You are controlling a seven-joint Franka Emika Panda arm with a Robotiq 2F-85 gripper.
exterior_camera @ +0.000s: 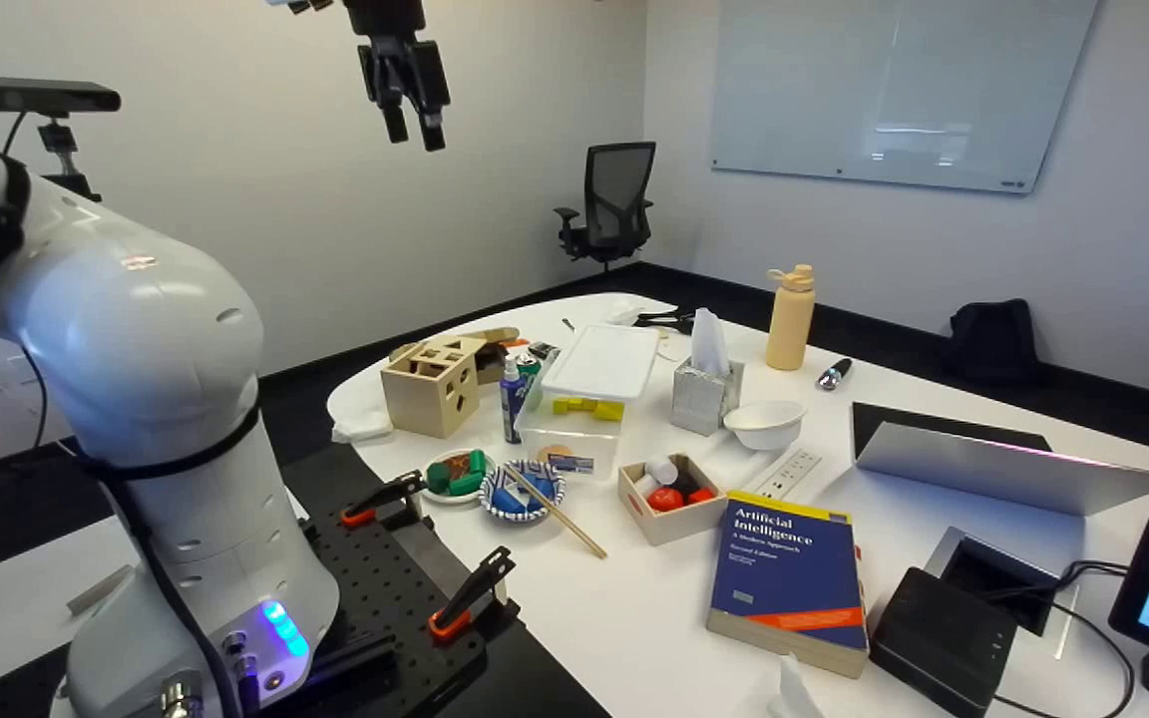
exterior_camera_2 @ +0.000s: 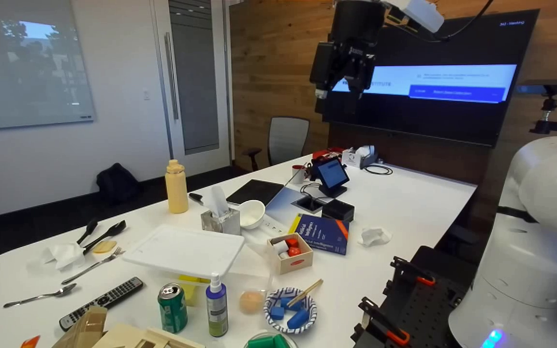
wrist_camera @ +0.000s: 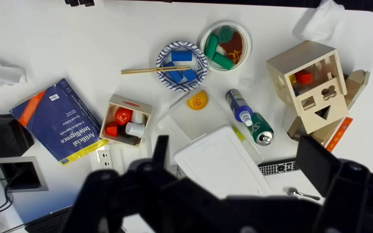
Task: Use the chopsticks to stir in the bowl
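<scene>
Wrist view: bowl [wrist_camera: 202, 65] up at 12 o'clock, blue blocks [wrist_camera: 181, 56] in it. Chopsticks [wrist_camera: 155, 69] cross its rim at 9, one end over the blocks. Dish [wrist_camera: 247, 47] with green blocks [wrist_camera: 222, 61] just beside, at its 2. My pincer [wrist_camera: 234, 145] gapes wide, hangs well above the table [exterior_camera: 624, 598] in both exterior views.

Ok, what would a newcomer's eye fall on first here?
Probably the open gripper, high above the cluttered table. Then the patterned bowl, with chopsticks crossing its rim over blue blocks. The yellow bottle also stands out, upright near the tissue box.
</scene>
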